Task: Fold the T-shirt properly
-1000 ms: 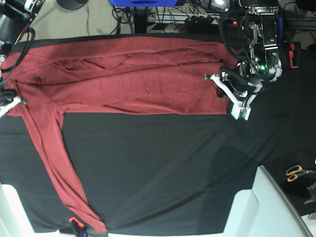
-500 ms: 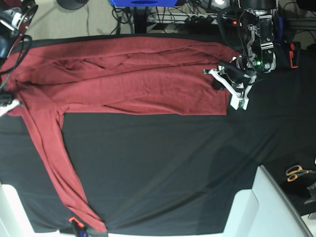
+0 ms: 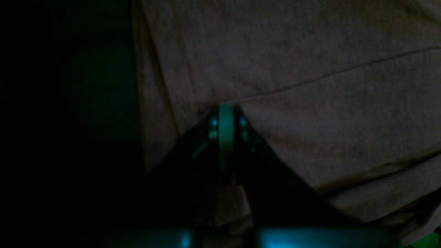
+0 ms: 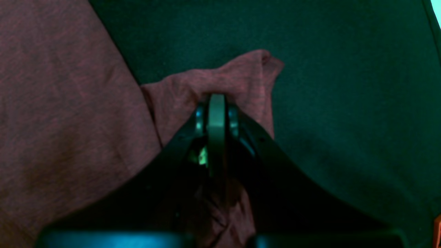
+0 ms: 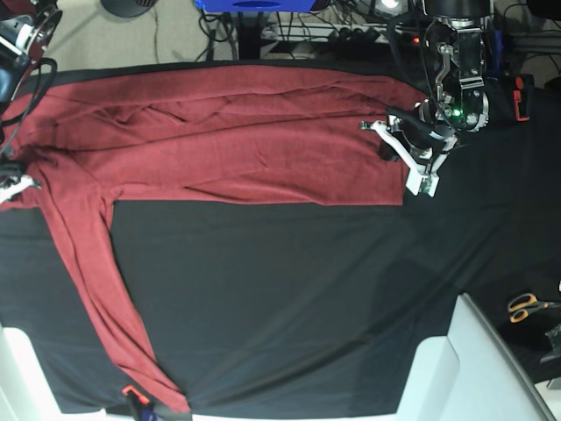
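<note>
Your T-shirt [image 5: 228,140] lies half-folded on the surface [image 5: 289,298]; one sleeve [image 5: 105,298] trails; left gripper [image 3: 225,113] and right gripper [image 4: 216,103] both pinch cloth.

L gripper [image 3: 225,113] closed, arm reaching down at far side, R gripper [image 4: 216,103] closed, low

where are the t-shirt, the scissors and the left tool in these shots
T-shirt [image 5: 228,149]: base view, middle of its body.
scissors [image 5: 527,306]: base view, orange handles.
left tool [image 5: 419,171]: base view, white tips at the shirt's edge.
</note>
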`<state>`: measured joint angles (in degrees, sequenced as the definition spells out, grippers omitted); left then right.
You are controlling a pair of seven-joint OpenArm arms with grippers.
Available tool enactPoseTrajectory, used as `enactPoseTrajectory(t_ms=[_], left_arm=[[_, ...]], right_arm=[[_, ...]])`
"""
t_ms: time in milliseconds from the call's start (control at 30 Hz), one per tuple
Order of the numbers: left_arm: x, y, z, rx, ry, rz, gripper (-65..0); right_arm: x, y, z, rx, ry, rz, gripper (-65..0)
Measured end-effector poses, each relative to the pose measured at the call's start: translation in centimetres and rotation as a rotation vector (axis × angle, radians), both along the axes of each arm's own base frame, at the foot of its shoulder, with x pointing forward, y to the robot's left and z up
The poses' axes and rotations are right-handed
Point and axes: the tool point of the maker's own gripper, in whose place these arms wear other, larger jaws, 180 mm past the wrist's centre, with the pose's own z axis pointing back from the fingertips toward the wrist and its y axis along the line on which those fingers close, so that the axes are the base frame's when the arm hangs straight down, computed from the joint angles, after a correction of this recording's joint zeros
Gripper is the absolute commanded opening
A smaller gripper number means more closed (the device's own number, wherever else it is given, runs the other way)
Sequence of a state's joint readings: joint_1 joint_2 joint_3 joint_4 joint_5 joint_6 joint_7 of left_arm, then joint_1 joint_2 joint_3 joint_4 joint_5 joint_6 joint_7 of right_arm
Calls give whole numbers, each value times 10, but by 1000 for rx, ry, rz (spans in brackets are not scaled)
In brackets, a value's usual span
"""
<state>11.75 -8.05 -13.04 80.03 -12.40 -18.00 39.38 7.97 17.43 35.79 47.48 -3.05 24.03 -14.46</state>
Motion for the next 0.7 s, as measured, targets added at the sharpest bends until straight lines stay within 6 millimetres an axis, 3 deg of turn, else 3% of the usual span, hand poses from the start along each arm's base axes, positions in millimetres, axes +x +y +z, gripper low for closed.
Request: enactPoseTrajectory(t_ms=[533, 700], left_arm=[[-1, 0, 0, -1, -7, 1, -650], [-1, 0, 0, -4, -8, 2, -650]], right_arm=[[3, -2, 4, -7, -26, -4, -645], [1, -22, 9, -69, -34, -83, -645]])
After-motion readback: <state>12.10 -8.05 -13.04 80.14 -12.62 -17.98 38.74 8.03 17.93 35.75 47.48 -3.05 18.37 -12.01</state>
